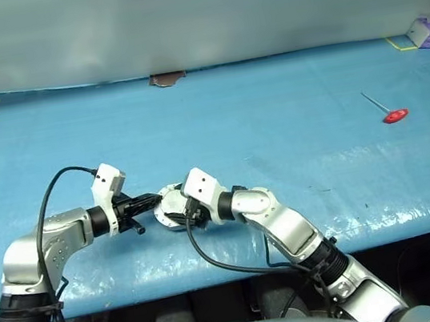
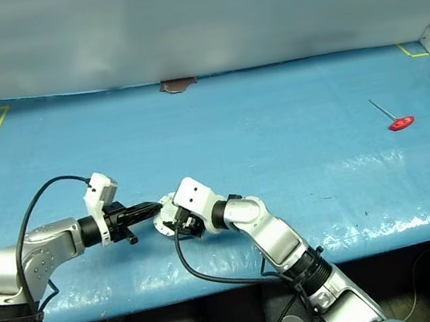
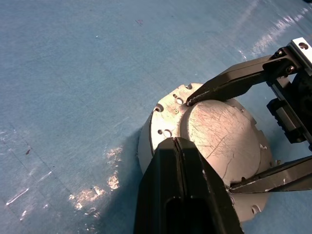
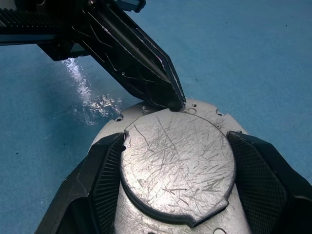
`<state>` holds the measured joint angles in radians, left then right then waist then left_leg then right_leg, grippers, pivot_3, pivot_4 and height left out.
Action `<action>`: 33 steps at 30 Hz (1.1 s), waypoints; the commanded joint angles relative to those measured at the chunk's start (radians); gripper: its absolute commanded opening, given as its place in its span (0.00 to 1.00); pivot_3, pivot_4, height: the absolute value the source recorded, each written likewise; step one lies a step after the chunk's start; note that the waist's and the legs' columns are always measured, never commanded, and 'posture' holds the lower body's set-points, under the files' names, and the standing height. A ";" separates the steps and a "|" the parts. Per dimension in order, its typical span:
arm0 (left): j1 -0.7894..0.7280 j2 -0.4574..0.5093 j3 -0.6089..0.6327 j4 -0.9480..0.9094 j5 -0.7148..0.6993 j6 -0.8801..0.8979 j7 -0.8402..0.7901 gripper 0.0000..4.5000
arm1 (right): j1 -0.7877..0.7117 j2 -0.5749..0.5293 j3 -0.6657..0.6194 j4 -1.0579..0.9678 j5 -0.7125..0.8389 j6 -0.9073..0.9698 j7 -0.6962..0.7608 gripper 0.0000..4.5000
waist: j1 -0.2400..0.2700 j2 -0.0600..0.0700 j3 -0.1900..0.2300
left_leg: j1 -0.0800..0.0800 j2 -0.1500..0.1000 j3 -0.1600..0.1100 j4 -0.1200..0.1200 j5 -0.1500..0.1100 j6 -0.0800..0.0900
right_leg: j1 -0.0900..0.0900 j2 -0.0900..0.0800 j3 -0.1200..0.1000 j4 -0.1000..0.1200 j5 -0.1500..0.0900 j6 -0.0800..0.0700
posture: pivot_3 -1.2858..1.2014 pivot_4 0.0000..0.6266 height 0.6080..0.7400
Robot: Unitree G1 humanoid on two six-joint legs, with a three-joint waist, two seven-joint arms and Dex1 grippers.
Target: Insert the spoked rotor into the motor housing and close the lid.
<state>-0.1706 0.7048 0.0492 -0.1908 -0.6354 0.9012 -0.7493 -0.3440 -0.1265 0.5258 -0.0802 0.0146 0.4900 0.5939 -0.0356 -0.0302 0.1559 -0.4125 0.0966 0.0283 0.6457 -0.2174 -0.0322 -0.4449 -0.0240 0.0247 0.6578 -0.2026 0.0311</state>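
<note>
While the right gripper (image 4: 175,180) clamps the motor housing (image 3: 146,146) between its spread fingers to steady it on the blue table (image 1: 274,120), the left gripper (image 3: 176,141), fingers pressed together and empty, pushes its tip onto the closed lid (image 4: 178,161), apparently seating it.

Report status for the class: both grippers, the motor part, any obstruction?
Left gripper shut, tip on lid rim. Right gripper clamped across lid's raised centre. Lid down on motor housing. Nothing in the way.
</note>
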 commanded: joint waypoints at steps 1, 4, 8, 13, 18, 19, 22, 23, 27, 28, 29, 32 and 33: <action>-0.004 -0.001 0.016 0.020 0.009 -0.006 -0.006 0.00 | 0.011 -0.010 -0.008 0.010 -0.011 0.019 -0.010 0.67 | 0.000 0.000 0.000 | 0.000 0.000 0.000 0.000 0.000 0.000 | 0.000 0.000 0.000 0.000 0.000 0.000 | 0.52 0.24 1.00; -0.008 -0.001 0.011 0.025 0.013 -0.009 -0.012 0.00 | 0.009 -0.008 -0.007 0.012 -0.011 0.018 -0.010 0.67 | 0.000 0.000 0.000 | 0.000 0.000 0.000 0.000 0.000 0.000 | 0.000 0.000 0.000 0.000 0.000 0.000 | 0.52 0.24 1.00; -0.020 0.002 -0.015 0.031 0.017 -0.005 -0.035 0.00 | 0.005 -0.006 -0.006 0.016 -0.011 0.017 -0.009 0.67 | 0.000 0.000 0.000 | 0.000 0.000 0.000 0.000 0.000 0.000 | 0.000 0.000 0.000 0.000 0.000 0.000 | 0.52 0.24 1.00; -0.050 0.000 -0.073 0.041 0.047 -0.009 -0.066 0.00 | 0.007 -0.007 -0.006 0.014 -0.010 0.018 -0.009 0.67 | 0.001 0.000 0.000 | 0.000 0.000 0.000 0.000 0.000 0.000 | 0.000 0.000 0.000 0.000 0.000 0.000 | 0.52 0.24 1.00; -0.078 -0.001 -0.118 0.048 0.078 -0.013 -0.098 0.00 | 0.021 -0.013 -0.016 0.002 -0.006 0.027 -0.010 0.67 | 0.006 0.000 0.000 | 0.000 0.000 0.000 0.000 0.000 0.000 | 0.001 0.000 0.000 0.000 0.000 0.000 | 0.52 0.24 1.00; -0.081 0.000 -0.125 0.050 0.084 -0.012 -0.102 0.00 | 0.024 -0.014 -0.019 -0.002 -0.002 0.030 -0.009 0.67 | 0.009 0.000 0.000 | 0.000 0.000 0.000 0.000 0.000 0.000 | 0.001 0.000 0.000 0.000 0.000 0.000 | 0.52 0.24 1.00; -0.085 -0.003 -0.136 0.051 0.095 -0.011 -0.113 0.00 | 0.039 -0.014 -0.038 -0.020 0.017 0.050 -0.009 0.75 | 0.013 0.000 0.000 | 0.000 0.000 0.000 0.000 0.000 0.000 | 0.001 0.000 0.000 0.000 0.000 0.000 | 0.52 0.24 1.00; -0.086 -0.002 -0.140 0.051 0.098 -0.011 -0.116 0.00 | 0.043 -0.016 -0.042 -0.027 0.020 0.056 -0.009 0.84 | 0.013 0.000 0.000 | 0.000 0.000 0.000 0.000 0.000 0.000 | 0.001 0.000 0.000 0.000 0.000 0.000 | 0.52 0.24 1.00; -0.086 -0.002 -0.146 0.052 0.103 -0.013 -0.124 0.00 | 0.067 -0.029 -0.061 -0.065 0.024 0.076 -0.024 0.99 | 0.016 0.000 0.000 | -0.001 -0.001 0.000 0.000 0.000 0.000 | 0.001 -0.001 0.000 -0.001 -0.001 0.001 | 0.52 0.24 1.00; -0.086 -0.002 -0.147 0.052 0.105 -0.013 -0.126 0.00 | 0.077 -0.034 -0.070 -0.078 0.024 0.080 -0.034 0.99 | 0.017 0.000 0.000 | -0.001 -0.001 0.000 0.000 0.000 0.000 | 0.001 -0.001 0.000 -0.001 -0.001 0.001 | 0.52 0.24 1.00; -0.086 -0.003 -0.147 0.053 0.106 -0.014 -0.127 0.00 | 0.088 -0.043 -0.081 -0.097 0.028 0.088 -0.038 0.99 | 0.017 0.000 0.000 | -0.001 -0.001 0.000 0.000 0.000 0.000 | 0.001 -0.001 0.000 -0.001 -0.001 0.001 | 0.52 0.24 1.00; -0.086 -0.006 -0.147 0.054 0.113 -0.018 -0.132 0.00 | 0.129 -0.080 -0.114 -0.174 0.043 0.123 -0.042 0.99 | 0.024 0.000 0.000 | -0.001 -0.001 0.000 0.000 0.000 0.000 | 0.001 -0.001 0.000 -0.001 -0.001 0.002 | 0.52 0.24 1.00; -0.086 -0.007 -0.146 0.054 0.115 -0.019 -0.134 0.00 | 0.145 -0.093 -0.126 -0.205 0.053 0.139 -0.042 0.99 | 0.025 0.000 -0.001 | -0.001 -0.001 0.000 0.000 0.000 0.000 | 0.001 -0.001 0.000 -0.002 -0.001 0.002 | 0.52 0.24 1.00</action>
<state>-0.2695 0.7058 -0.0600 -0.1436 -0.5283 0.8736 -0.8733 -0.2211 -0.1970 0.4466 -0.2500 0.0609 0.5884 0.5658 -0.0108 -0.0304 0.1554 -0.4135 0.0951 0.0284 0.6460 -0.2177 -0.0326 -0.4437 -0.0252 0.0251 0.6561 -0.2037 0.0328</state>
